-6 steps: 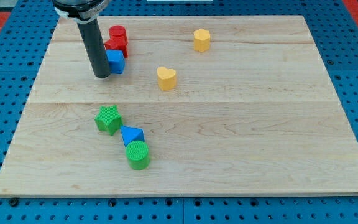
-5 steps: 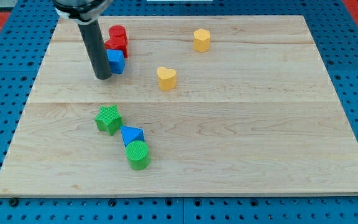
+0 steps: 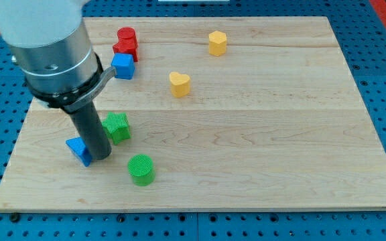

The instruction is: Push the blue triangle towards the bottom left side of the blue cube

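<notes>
The blue triangle [image 3: 79, 150] lies near the board's lower left, partly hidden by my rod. My tip [image 3: 100, 158] touches its right side. The blue cube [image 3: 122, 66] sits at the upper left, well above the triangle and a little to its right. The arm's large grey body hides the board's upper left corner.
A green star [image 3: 117, 126] sits just right of my rod. A green cylinder [image 3: 141, 169] lies at the lower right of my tip. A red star touches the blue cube's upper side, with a red cylinder beyond it. A yellow heart [image 3: 179, 84] and a yellow hexagon [image 3: 217, 42] lie further right.
My tip has moved from beside the blue cube down to the blue triangle. The triangle has slid left, away from the green cylinder. The cylinder has shifted slightly left.
</notes>
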`<action>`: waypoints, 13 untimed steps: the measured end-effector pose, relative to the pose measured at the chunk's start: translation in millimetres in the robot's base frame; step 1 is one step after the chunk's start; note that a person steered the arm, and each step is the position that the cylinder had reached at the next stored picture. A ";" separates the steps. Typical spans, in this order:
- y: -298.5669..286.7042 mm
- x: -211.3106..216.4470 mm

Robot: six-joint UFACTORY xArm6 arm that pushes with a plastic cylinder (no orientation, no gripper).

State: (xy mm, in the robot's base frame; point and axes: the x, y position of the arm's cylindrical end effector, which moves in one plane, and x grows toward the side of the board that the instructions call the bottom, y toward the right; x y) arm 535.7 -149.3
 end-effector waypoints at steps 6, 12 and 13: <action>-111.4 -45.8; 35.7 -90.7; 27.3 -101.8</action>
State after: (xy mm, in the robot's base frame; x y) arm 433.9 -122.0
